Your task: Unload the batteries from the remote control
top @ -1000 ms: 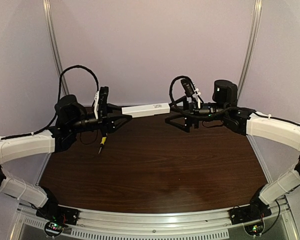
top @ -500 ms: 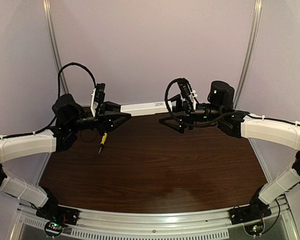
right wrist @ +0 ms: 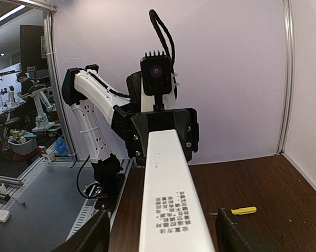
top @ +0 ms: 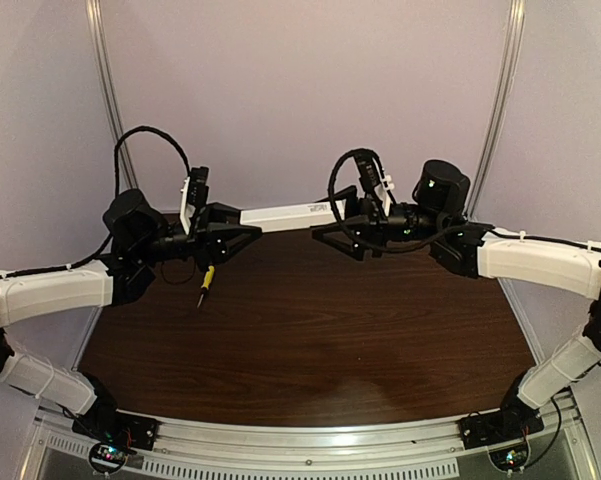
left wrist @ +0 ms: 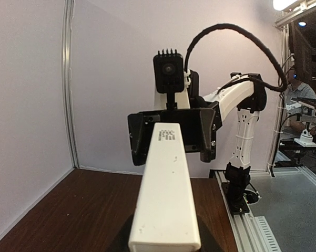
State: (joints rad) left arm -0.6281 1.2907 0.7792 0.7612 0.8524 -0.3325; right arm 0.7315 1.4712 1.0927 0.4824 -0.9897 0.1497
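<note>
I see the remote (top: 288,214) held up in the air above the far edge of the table (top: 310,330), a slim white bar running level between my two hands. My left hand (top: 242,232) is clamped on its left end; in the left wrist view the remote (left wrist: 166,194) runs straight out from between my fingers toward the other arm. My right hand (top: 330,232) sits at the remote's right end with its fingers standing apart on either side of the bar. In the right wrist view those dark fingers (right wrist: 84,239) flank the remote (right wrist: 171,194) with a visible gap on each side, so I read this hand as open around it, not gripping; whether a pad touches the bar I cannot tell.

The remote's upper face is smooth, matte white plastic with square edges. It carries a small block of printed text near my right hand.

Just below and in front of my left hand, a small yellow-handled screwdriver (top: 207,284) lies on the table; the right wrist view shows it too (right wrist: 242,211).

The table is dark brown wood grain with a soft sheen and a curved near edge, bordered by a pale metal rail (top: 310,440). Plain pale lilac walls (top: 300,90) close in the back and sides.
</note>
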